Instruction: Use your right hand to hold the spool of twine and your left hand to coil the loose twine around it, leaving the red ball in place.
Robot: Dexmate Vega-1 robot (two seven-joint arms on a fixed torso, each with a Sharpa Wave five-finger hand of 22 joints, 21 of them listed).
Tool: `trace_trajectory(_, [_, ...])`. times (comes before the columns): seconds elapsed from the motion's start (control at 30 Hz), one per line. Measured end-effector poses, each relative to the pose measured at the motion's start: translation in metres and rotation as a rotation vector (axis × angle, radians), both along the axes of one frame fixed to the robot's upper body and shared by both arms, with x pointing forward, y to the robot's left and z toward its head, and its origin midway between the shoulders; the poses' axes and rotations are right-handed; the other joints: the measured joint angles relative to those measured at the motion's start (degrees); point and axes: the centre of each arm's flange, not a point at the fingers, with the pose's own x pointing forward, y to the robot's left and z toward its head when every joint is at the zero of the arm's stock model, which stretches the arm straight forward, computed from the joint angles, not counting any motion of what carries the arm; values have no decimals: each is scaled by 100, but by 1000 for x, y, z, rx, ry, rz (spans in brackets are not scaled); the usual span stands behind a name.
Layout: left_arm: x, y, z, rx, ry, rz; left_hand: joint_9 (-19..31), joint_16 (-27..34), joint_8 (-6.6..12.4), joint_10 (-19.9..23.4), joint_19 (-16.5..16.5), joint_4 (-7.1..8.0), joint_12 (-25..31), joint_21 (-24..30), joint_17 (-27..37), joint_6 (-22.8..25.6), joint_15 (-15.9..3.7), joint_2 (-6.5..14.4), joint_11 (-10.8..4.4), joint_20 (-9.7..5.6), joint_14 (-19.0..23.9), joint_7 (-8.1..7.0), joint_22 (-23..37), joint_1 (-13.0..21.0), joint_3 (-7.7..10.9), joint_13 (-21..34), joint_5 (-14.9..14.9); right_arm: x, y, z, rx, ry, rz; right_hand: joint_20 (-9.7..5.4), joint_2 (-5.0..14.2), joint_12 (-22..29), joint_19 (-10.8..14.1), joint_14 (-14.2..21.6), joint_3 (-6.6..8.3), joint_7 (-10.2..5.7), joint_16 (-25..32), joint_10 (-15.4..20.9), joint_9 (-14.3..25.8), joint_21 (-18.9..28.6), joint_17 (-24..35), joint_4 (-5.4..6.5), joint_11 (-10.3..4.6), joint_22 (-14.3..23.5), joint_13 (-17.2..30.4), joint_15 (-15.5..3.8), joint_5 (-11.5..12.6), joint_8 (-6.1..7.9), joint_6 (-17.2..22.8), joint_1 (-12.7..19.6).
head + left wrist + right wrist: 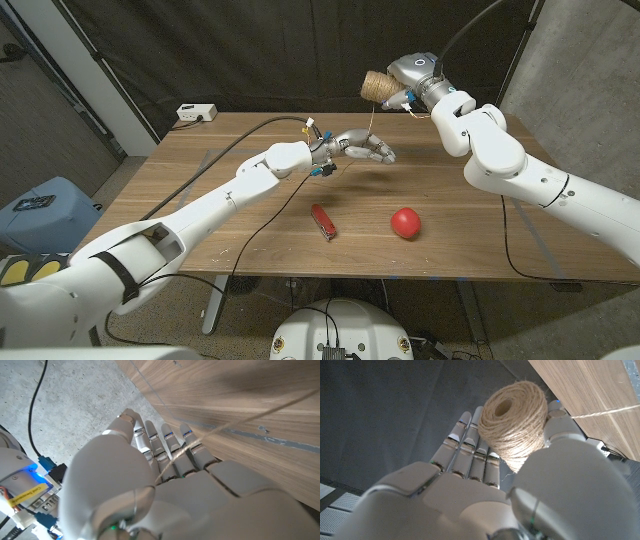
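Right hand (405, 82) grips the spool of twine (376, 87) aloft past the table's far edge (300, 114), with free air all round it. Below and toward me, my left hand (365, 150) hovers over the table's middle, the loose twine (372, 120) running taut up from its partly curled fingers (165, 445) to the spool. Nearer me than that hand lie a red pocket knife (323, 221) and the red ball (404, 222) — apart, both on open wood.
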Motion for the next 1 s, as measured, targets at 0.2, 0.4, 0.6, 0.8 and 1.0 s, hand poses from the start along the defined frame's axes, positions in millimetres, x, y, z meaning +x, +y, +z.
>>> trace_trajectory(0.2, [-5, -1, 2, 12, 0, -18, 0, -6, 0, -1, 0, 0, 0, 0, 0, 0, 0, 23, 0, 0, 0, 0, 0, -23, 0, 6, 0, 1, -4, 0, 5, 1, -7, 0, -1, 0, 0, 2, -8, 0, 0, 1, 12, 0, 0, -8, -1, 0, -4, 3, -1, -1, 0, 1])
trace_trajectory(0.4, [-11, -2, 5, 25, -3, -38, 0, -23, 0, -1, 0, 24, 0, 0, -1, 0, 0, 23, 1, 0, 0, 0, 0, -23, -24, 30, 0, 1, -9, 1, 17, 1, -18, 0, -10, -23, 0, 9, -8, 0, -29, 50, 18, 0, -1, -8, 11, 0, -5, 9, -2, -2, 1, 10])
trace_trajectory(0.6, [-14, -3, 5, 29, 1, -54, -1, -23, 0, -1, 0, 24, 0, 28, -1, 0, 0, 23, 1, 0, -1, 0, 0, -23, -24, 32, 0, 3, -12, 1, 22, 2, -28, 1, -13, -39, 0, 45, -8, 20, -66, 51, 18, 0, -17, -8, 11, 0, -4, -4, -3, -4, 21, 13])
trace_trajectory(0.8, [-24, -3, 5, 38, -3, -81, -1, -23, 0, -2, 0, 24, 0, 28, 27, 0, 0, 39, 1, 0, -1, 0, 0, -39, -24, 52, 0, 5, -16, 2, 30, 4, -41, -12, -11, -44, 12, 54, -16, 19, -88, 51, 17, 0, -4, -15, 10, 0, -1, 5, -3, -20, 21, 11])
trace_trajectory(1.0, [-28, -2, 8, 42, -5, -96, 28, -22, 0, -2, 0, 24, 1, 28, 27, 0, 15, 45, 1, 0, -15, 0, -1, -45, -24, 59, 0, 6, -17, 1, 25, 3, -48, -21, -5, -45, 21, 54, -16, 3, -88, 69, 0, 0, 0, -15, -7, 0, -1, 5, -4, -12, 38, 5])
